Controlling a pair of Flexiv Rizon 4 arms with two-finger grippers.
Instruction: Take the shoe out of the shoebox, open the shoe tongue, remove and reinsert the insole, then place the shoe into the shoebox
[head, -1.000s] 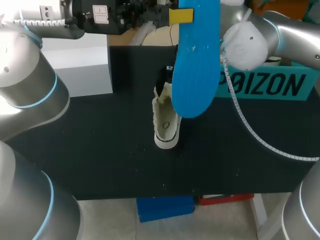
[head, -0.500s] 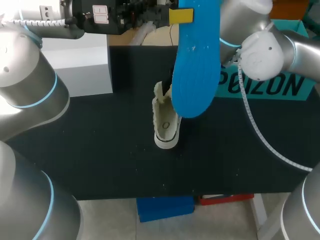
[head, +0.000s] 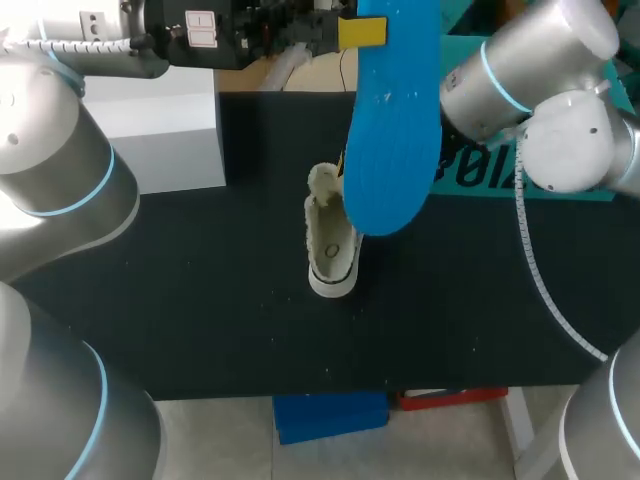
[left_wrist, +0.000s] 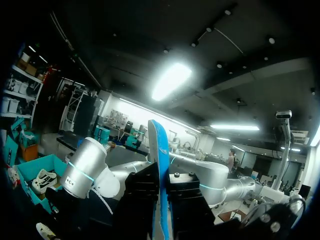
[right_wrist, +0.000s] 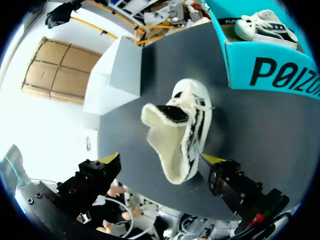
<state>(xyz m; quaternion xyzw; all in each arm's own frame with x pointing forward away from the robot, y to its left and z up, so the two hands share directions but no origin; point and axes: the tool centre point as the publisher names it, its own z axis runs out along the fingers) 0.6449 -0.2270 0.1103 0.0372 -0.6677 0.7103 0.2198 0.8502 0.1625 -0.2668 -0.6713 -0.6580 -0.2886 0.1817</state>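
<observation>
Right arm (head: 530, 80) swung toward the right. Left gripper (left_wrist: 161, 192) clamps flat blue insole (head: 390, 130); right gripper (right_wrist: 160, 160) spread wide, empty, over fleecy cream shoe (head: 330, 245). Teal cardboard shoebox (right_wrist: 240, 56) holds another sneaker (right_wrist: 262, 27).

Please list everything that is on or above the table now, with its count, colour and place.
insole: one, blue, held up above the shoe
shoe: one, cream-white with black, on the middle of the table
shoebox: one, teal, far right of the table
second shoe: one, white and black, inside the shoebox
box: one, white, far left of the table
table: one, black
left gripper: shut on the insole
right gripper: open, over the shoe
</observation>
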